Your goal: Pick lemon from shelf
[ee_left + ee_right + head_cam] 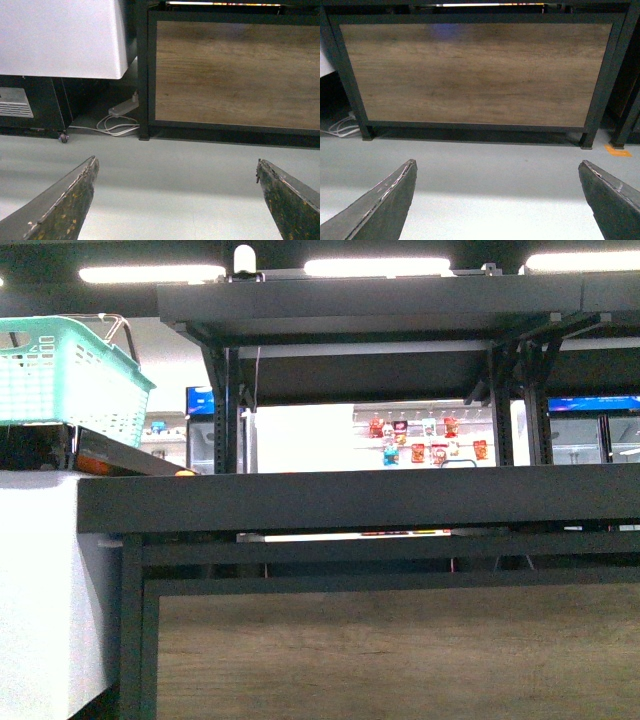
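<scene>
Item: left pincer (176, 161) and right pincer (497, 162), nearest the lens, each spread wide and empty. We judge them held low and ready, no reach yet begun, since both look across bare floor (470, 165) at the wood panel (475, 75) ahead of them.
Item: shelf (360, 498), dark decks well above both pincers.
Item: lemon, likely the small yellow thing at the left of the overhead view, at the dark shelf's edge by the basket; we cannot give its heading or long axis.
</scene>
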Robot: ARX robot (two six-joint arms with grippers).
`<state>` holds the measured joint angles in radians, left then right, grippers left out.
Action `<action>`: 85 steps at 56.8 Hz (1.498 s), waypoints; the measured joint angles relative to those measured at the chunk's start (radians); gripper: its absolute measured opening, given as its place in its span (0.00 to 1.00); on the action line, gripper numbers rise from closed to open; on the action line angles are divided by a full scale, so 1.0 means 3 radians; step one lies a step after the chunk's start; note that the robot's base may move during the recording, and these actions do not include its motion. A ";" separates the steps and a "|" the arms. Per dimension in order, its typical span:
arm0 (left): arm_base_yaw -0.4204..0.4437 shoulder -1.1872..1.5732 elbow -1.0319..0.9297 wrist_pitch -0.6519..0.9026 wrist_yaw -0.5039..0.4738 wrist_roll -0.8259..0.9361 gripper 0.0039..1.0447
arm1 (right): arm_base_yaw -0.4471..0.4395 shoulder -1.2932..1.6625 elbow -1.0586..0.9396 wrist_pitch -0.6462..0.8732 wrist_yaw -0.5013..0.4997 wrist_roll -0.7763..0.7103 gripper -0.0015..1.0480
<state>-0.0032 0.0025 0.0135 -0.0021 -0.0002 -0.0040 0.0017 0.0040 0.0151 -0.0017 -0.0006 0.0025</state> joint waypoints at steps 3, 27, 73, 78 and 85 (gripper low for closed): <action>0.0000 0.0000 0.0000 0.0000 0.0000 0.0000 0.93 | 0.0000 0.0000 0.0001 0.0000 0.0001 0.0001 0.93; 0.0000 0.0000 0.0000 0.0000 0.0001 0.0000 0.93 | 0.0000 0.0000 0.0001 0.0000 0.0001 0.0000 0.93; 0.0000 0.0000 0.0000 0.0000 0.0000 0.0000 0.93 | 0.0000 0.0000 0.0000 0.0000 0.0000 0.0000 0.93; 0.0000 0.0000 0.0000 0.0000 0.0000 0.0000 0.93 | 0.0000 -0.0001 0.0000 0.0000 0.0000 0.0000 0.93; 0.0000 0.0001 0.0000 0.0000 -0.0003 0.0000 0.93 | 0.0000 0.0000 0.0001 0.0000 0.0000 0.0000 0.93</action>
<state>-0.0032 0.0029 0.0135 -0.0021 -0.0010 -0.0040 0.0017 0.0040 0.0154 -0.0017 -0.0006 0.0025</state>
